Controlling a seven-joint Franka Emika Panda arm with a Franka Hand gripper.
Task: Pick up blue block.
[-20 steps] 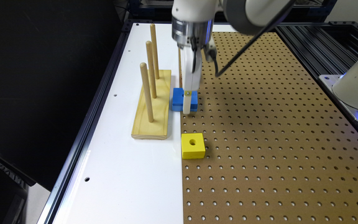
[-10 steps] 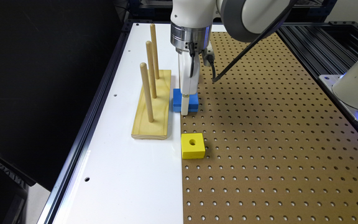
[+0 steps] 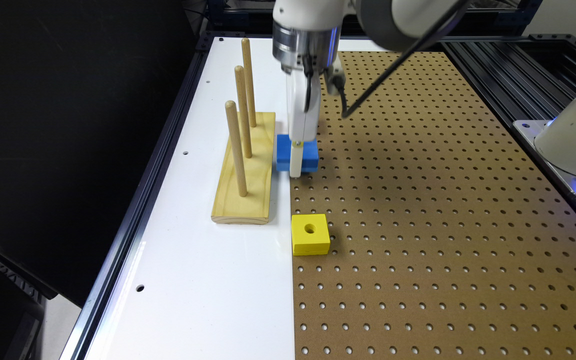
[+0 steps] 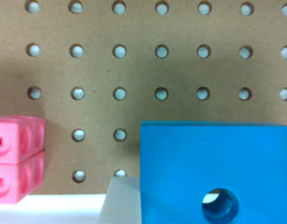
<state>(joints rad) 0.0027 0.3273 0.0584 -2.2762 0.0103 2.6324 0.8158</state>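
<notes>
Blue block [image 3: 296, 153] sits just beside the peg board [image 3: 245, 170], on the seam where white tabletop [image 3: 203, 280] meets pegboard. Over the last second your gripper [image 3: 295, 167] has barely moved, staying down at the block, so you look lined up for the grab. Can't tell if it's clamped yet. Yellow block [image 3: 310, 234] stays well apart.

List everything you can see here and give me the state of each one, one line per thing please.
blue block: flat on the board, hole up, gripper down around it
yellow block: resting flat, hole up, untouched
peg stand: three upright pegs, all bare
pink cube: resting on the pegboard
</notes>
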